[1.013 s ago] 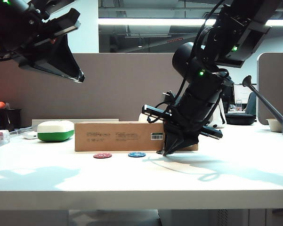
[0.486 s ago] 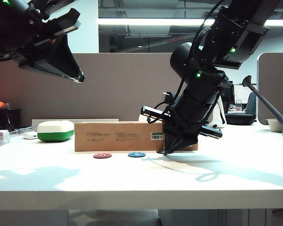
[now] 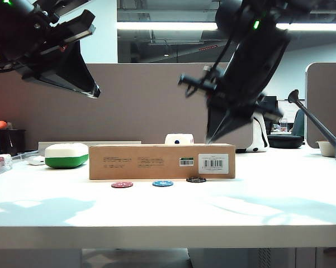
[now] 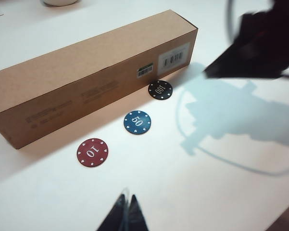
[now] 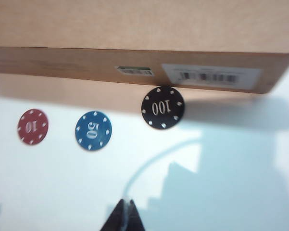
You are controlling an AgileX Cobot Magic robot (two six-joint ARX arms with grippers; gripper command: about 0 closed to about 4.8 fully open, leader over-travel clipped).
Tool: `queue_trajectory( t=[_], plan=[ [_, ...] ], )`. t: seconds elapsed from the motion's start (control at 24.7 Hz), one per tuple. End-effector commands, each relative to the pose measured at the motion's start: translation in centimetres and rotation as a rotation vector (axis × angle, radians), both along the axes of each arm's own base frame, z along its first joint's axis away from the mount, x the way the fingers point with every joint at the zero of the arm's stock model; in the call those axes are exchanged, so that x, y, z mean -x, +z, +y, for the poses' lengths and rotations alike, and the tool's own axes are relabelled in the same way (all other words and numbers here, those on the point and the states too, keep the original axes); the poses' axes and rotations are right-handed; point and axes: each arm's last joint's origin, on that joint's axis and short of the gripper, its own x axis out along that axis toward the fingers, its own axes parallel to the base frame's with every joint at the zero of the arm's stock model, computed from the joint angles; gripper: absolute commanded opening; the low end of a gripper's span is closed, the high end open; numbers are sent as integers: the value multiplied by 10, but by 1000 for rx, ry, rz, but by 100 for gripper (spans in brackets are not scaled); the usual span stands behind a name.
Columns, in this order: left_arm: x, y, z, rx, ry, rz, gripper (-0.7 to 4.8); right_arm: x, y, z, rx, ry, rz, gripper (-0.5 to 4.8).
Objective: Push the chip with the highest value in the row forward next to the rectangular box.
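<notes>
Two grippers hang above the table, neither holding anything. The right gripper (image 3: pixel 212 137) is in the air above the rectangular box (image 3: pixel 151 161), over the end that carries the white barcode label (image 3: pixel 213 163); it is blurred in the exterior view, and in its own wrist view its fingertips (image 5: pixel 126 217) come together in a closed point. The left gripper (image 3: pixel 94 90) is raised high above the other end of the box, well clear of it, and its fingertips (image 4: pixel 126 215) also meet with no gap between them.

Below the right gripper, the black chip (image 5: pixel 162 107), marked 100, lies flat against or just beside the box's front face, under the barcode label. The blue chip (image 5: pixel 93 130), marked 50, and the red chip (image 5: pixel 32 126), marked 10, lie farther out from the box's front face, apart from each other, the red one nearer the box's unlabelled end. Beyond that end stands a white-and-green rounded case (image 3: pixel 66 155).
</notes>
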Motion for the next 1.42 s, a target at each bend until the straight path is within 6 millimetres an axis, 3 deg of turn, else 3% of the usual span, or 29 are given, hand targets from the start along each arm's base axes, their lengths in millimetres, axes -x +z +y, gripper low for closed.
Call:
queue_trajectory(
  t=[0.04,0.2,0.32,0.49,0.61,0.81,0.93,1.22,1.42],
  plan=[
    [0,3,0,15,-2,-14,-5,25,26,-6,100,32,-53,-9],
    [-3,6,8,38,5,-19,-5,70,57,-14,92,63,-168,-9],
    [-11,15,38,85,81,-47,-5,134,89,-37,66,19,-358,-9],
    [-14,25,70,98,234,-101,-5,187,103,-64,-34,44,-499,-9],
    [-13,32,92,105,338,-142,-5,226,95,-96,-141,82,-582,-9],
    [-6,41,107,115,409,-197,-5,247,78,-121,-204,75,-635,-9],
    [12,57,114,136,433,-288,-5,259,75,-136,-294,43,-669,-9],
    [47,79,115,181,422,-448,-5,262,74,-138,-306,55,-669,-9],
    [89,97,117,229,409,-626,-5,262,74,-138,-305,55,-669,-9]
  ],
)
